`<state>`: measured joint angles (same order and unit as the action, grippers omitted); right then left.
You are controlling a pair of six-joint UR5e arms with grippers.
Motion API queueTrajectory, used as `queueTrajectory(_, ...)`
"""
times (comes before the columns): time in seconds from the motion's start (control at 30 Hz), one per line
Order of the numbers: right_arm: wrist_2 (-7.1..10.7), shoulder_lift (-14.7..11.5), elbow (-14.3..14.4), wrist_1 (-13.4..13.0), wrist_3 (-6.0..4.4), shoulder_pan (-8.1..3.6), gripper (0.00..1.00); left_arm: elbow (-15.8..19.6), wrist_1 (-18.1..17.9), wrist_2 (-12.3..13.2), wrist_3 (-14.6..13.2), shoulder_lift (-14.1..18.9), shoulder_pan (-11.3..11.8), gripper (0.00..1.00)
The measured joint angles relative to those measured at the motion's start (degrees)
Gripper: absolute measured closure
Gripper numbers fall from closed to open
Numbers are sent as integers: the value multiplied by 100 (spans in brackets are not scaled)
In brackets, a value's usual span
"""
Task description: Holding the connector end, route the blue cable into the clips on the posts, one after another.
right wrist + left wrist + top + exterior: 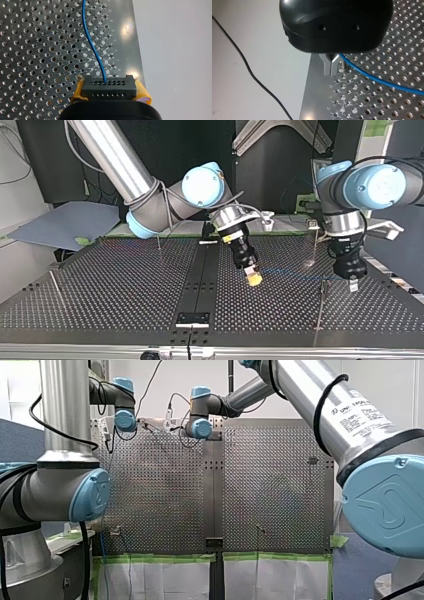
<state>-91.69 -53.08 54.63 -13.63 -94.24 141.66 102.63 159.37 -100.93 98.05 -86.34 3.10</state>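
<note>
In the right wrist view my right gripper (110, 86) is shut on a black connector (109, 93), one yellow pad (142, 93) on each side of it. The blue cable (91, 42) leaves the connector's face and runs ahead over the perforated table (37, 50). In the left wrist view my left gripper (335, 68) has its metal fingers (329, 66) shut on the blue cable (382, 81), which trails away to one side just above the plate. In the top view my right gripper (255, 279) hangs near the table's middle and my left gripper (353, 285) is at the right.
Thin posts stand on the table: one (320, 307) close beside my left gripper, another (315, 242) behind it, and two at the top view's left (159, 241) (55, 282). Both grippers work near the table's edge (308, 87). A black wire (249, 72) lies beyond it.
</note>
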Motion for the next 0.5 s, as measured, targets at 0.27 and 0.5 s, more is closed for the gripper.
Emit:
queueTrajectory(0.27, 13, 42, 0, -5, 1, -35, 100, 0, -87, 201, 118, -106, 91, 100)
queueTrajectory(0.5, 24, 47, -1, -12, 7, -70, 100, -72, -181, 383, 280, -122, 168, 100)
